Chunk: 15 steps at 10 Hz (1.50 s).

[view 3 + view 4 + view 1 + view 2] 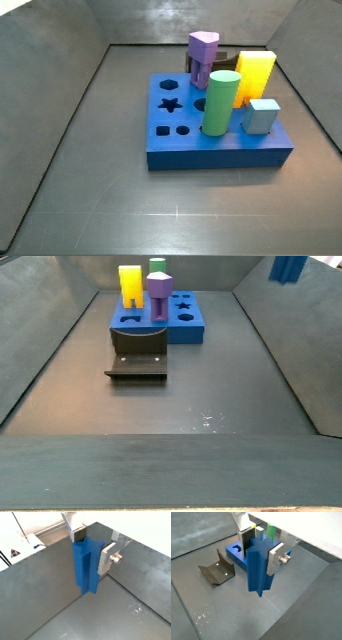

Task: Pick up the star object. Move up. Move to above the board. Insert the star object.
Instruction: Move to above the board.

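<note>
My gripper [91,548] is shut on the star object [85,567], a tall blue post with ridged sides that stands upright between the silver fingers [107,559]. Both wrist views show it hanging above the grey floor. In a side view only its lower end [287,266] shows at the top right edge, high up and well off to one side of the board [187,326]. The board [214,150] is a thick blue block whose star-shaped hole [170,104] is open. In a wrist view the board [232,557] lies beyond the held star object [258,567].
A purple post [203,55], a green cylinder [221,100], a yellow block [255,75] and a pale blue cube [261,115] stand in the board. The dark fixture [138,361] sits on the floor beside the board. Grey walls enclose the floor.
</note>
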{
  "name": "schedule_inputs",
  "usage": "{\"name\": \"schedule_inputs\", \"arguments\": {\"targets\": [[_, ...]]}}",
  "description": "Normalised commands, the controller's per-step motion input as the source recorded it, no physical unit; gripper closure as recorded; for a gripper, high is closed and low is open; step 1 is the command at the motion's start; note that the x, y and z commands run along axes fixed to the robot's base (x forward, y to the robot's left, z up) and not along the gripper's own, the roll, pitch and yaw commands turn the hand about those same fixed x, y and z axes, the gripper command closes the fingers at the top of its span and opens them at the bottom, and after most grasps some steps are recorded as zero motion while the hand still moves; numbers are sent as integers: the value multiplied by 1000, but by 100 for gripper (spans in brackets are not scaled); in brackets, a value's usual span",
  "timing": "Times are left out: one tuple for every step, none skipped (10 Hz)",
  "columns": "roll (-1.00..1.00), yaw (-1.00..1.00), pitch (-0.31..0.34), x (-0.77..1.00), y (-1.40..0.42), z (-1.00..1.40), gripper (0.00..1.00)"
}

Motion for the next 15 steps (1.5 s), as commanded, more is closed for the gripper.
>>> {"name": "schedule_inputs", "arguments": {"targets": [[222,-440,240,515,-1000,144,100],[215,-399,239,520,-1000,136,100],[187,-289,250,530,-1000,134,100],[30,-134,236,551,-1000,138,100],[-44,-40,211,556,-1000,143,100],[-32,-2,160,559,-1000,143,100],[-3,8,127,563,-1000,145,100],[-6,7,132,571,-1000,149,100],[-19,8,142,583,-1000,152,100],[0,11,147,601,-1000,158,100],[5,12,139,605,-1000,159,100],[22,8,144,641,-1000,167,100],[34,8,139,577,-865,149,100],[79,7,151,313,-408,79,100],[78,12,132,230,-265,64,100]]}}
